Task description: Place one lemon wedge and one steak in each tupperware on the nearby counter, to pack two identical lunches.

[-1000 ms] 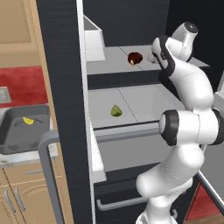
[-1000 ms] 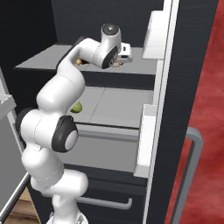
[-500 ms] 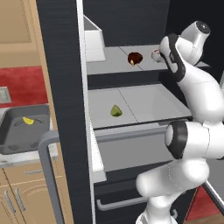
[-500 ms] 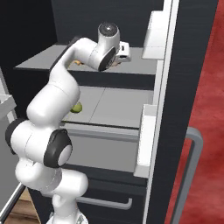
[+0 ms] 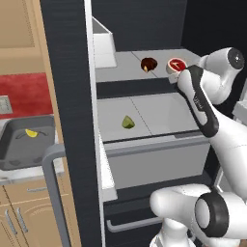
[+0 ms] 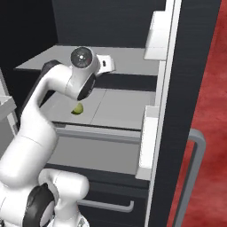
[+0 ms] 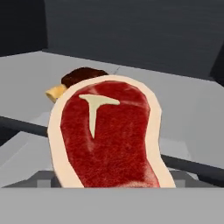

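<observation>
over on the left, a dark tray (image 5: 26, 144) sits on the counter (image 5: 29, 176) with a yellow lemon wedge (image 5: 31, 133) lying in it. the fridge door (image 5: 72, 120) stands wide open beside it. on the middle shelf (image 5: 154, 116) a green wedge (image 5: 128, 122) lies alone, also seen past the arm's elbow from the right base camera (image 6: 78, 108). up on the top shelf (image 5: 125, 67), a dark brown piece (image 5: 149, 64) sits just left of a red steak (image 5: 177, 64). the gripper (image 5: 185, 72) is right at that steak, jaws spread wide; the hand camera has the steak (image 7: 107, 135) close up, standing on edge with its red cut face facing it, the brown piece (image 7: 81, 78) just behind. whether the steak is gripped, i cannot tell. no readable writing anywhere.
</observation>
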Robot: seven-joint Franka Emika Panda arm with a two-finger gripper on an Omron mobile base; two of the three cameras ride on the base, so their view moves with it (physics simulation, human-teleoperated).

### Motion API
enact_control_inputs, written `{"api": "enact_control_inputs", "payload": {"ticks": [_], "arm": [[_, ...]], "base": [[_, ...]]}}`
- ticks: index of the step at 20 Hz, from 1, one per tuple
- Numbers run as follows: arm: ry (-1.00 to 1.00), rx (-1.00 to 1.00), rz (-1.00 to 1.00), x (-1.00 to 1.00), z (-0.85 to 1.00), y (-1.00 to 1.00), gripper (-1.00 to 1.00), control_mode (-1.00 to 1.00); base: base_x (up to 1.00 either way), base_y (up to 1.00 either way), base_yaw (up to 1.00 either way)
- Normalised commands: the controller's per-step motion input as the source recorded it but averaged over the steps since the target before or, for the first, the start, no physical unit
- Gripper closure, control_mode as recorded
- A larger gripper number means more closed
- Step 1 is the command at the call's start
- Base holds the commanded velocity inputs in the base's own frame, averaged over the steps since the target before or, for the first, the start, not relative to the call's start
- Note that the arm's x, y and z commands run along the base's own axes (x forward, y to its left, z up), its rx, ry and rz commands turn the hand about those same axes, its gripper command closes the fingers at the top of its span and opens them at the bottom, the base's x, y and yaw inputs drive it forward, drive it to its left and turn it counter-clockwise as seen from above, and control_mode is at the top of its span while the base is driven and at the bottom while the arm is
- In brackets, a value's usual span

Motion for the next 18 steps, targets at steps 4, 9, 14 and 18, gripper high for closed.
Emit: {"api": "enact_control_inputs", "payload": {"ticks": [4, 9, 14, 18], "arm": [[0.12, 0.0, 0.05, -1.0, 0.72, 0.06, 1.0, -1.0], [0.2, 0.0, 0.04, -1.0, 0.26, 0.0, 1.0, -1.0], [0.04, -0.06, 0.04, -1.0, -0.33, 0.0, 1.0, -1.0], [0.0, -0.13, 0.04, -1.0, -0.92, 0.16, 1.0, -1.0]], "base": [[0.0, 0.0, 0.0], [0.0, 0.0, 0.0], [0.0, 0.0, 0.0], [0.0, 0.0, 0.0]]}}
